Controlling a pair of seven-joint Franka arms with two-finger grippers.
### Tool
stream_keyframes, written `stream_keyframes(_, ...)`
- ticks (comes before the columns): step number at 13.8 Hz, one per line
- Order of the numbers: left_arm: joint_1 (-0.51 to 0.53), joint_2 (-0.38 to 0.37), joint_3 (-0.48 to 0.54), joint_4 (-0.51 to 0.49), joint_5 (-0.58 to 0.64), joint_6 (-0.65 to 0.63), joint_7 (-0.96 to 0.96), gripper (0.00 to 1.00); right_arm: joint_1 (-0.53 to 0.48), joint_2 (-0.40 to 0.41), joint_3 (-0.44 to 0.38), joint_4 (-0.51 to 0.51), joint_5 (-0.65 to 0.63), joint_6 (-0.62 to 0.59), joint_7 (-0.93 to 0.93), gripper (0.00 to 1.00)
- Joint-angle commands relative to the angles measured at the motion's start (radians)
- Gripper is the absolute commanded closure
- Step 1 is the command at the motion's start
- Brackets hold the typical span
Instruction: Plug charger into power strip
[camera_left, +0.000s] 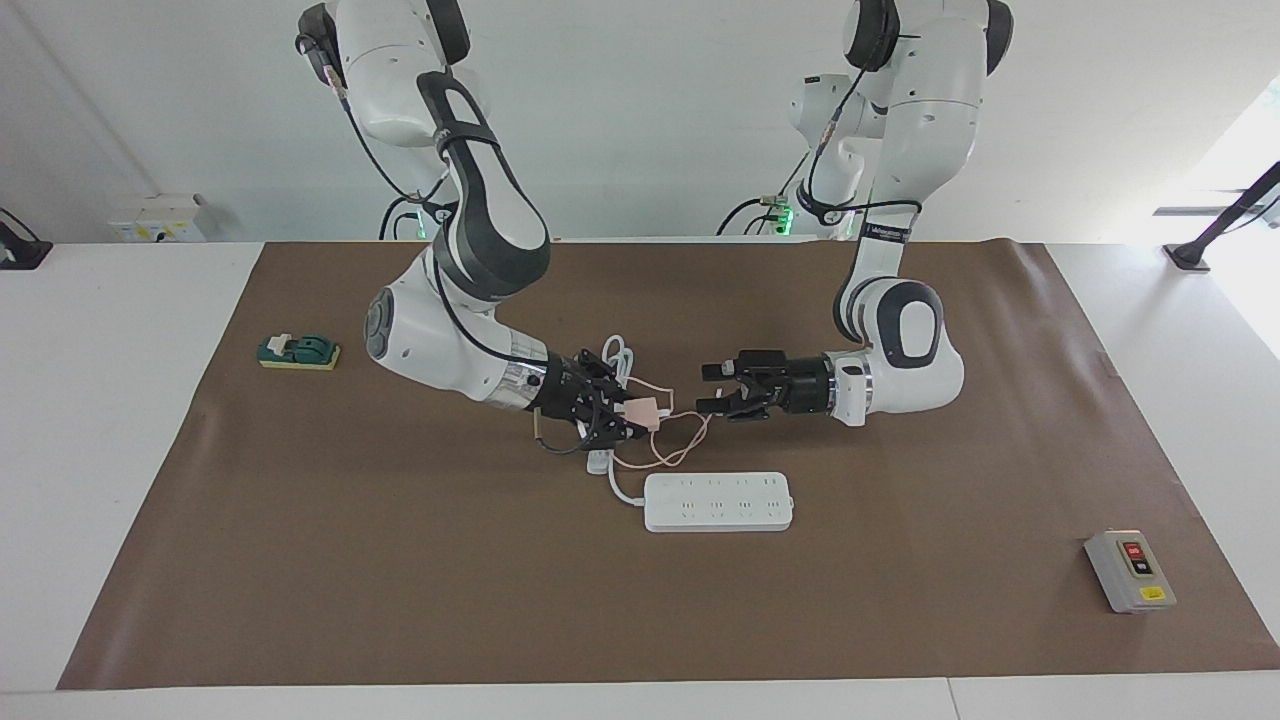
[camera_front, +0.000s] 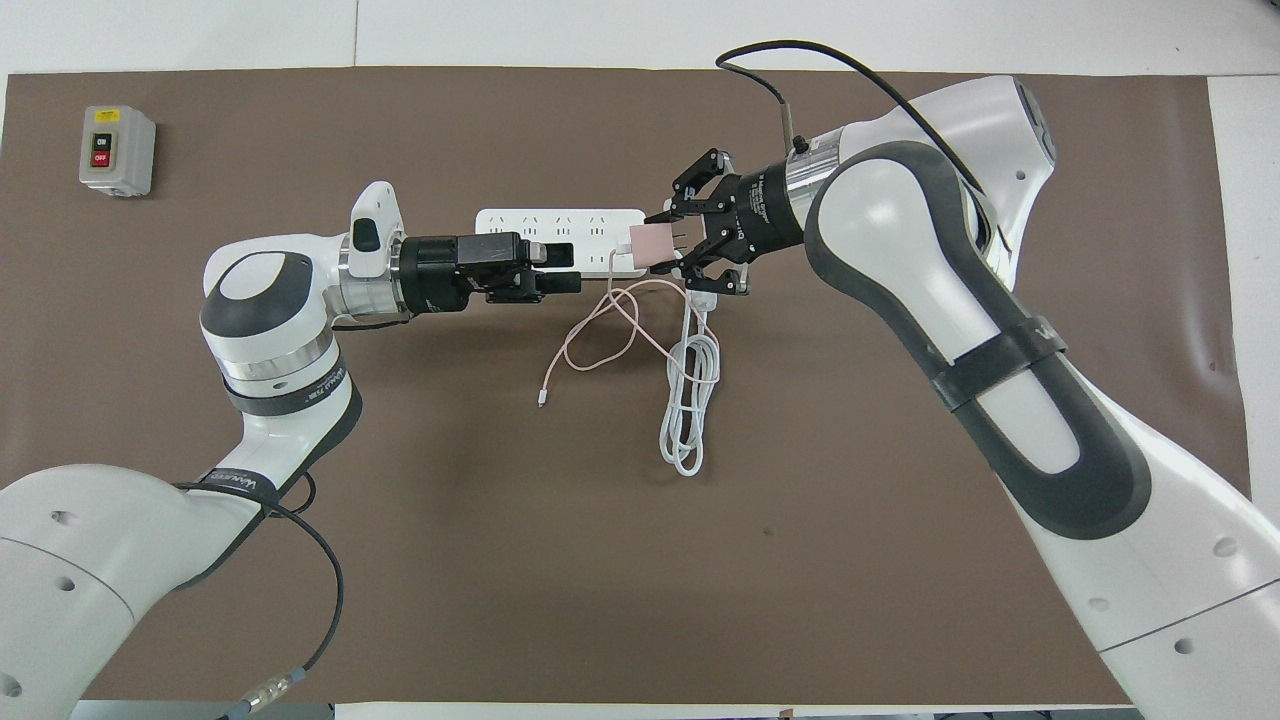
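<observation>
The power strip (camera_left: 718, 501) (camera_front: 540, 220) lies flat mid-table, sockets up. The pale pink charger (camera_left: 642, 410) (camera_front: 650, 243) is off the table, with my right gripper (camera_left: 628, 415) (camera_front: 672, 243) shut on it. The charger hangs over the strip's cord end, apart from it. Its thin pink cable (camera_front: 600, 335) trails in loops on the mat, nearer to the robots than the strip. My left gripper (camera_left: 706, 389) (camera_front: 572, 270) is open and holds nothing. It hovers level above the mat, and in the overhead view it covers part of the strip.
The strip's thick white cord (camera_front: 690, 400) lies coiled nearer to the robots, its white plug (camera_left: 598, 460) under the charger. A grey switch box (camera_left: 1130, 570) (camera_front: 117, 150) sits at the left arm's end of the brown mat. A small green block (camera_left: 298, 350) sits at the right arm's end.
</observation>
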Motion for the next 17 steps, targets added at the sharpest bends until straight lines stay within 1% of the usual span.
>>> stream_keyframes(1,-0.018,0.001,0.014,-0.011,-0.034,0.013,0.029,0.00,0.039,0.014,-0.002,0.020,0.022,0.046,0.035,1.00)
stream_keyframes(5,-0.013,0.022,0.015,-0.005,-0.046,0.016,0.052,0.00,0.088,0.017,-0.002,0.020,0.049,0.106,0.073,1.00)
stream_keyframes(10,-0.013,0.031,0.015,-0.006,-0.049,0.031,0.065,0.00,0.101,0.028,-0.002,0.033,0.049,0.115,0.095,1.00)
stream_keyframes(11,-0.013,0.031,0.015,-0.008,-0.049,0.031,0.065,0.09,0.102,0.028,-0.002,0.034,0.049,0.115,0.096,1.00)
stream_keyframes(13,-0.015,0.031,0.015,-0.009,-0.047,0.030,0.065,0.36,0.102,0.030,-0.002,0.034,0.051,0.115,0.096,1.00)
stream_keyframes(14,-0.016,0.031,0.015,-0.009,-0.049,0.030,0.066,0.42,0.101,0.030,-0.002,0.037,0.049,0.115,0.096,1.00)
stream_keyframes(15,-0.016,0.030,0.015,-0.009,-0.049,0.030,0.072,0.57,0.102,0.030,-0.002,0.038,0.049,0.115,0.096,1.00)
stream_keyframes(16,-0.016,0.030,0.015,-0.009,-0.049,0.030,0.089,0.64,0.101,0.030,-0.002,0.038,0.049,0.115,0.096,1.00)
stream_keyframes(17,-0.016,0.030,0.015,-0.009,-0.049,0.030,0.109,0.86,0.101,0.031,-0.002,0.040,0.049,0.115,0.096,1.00)
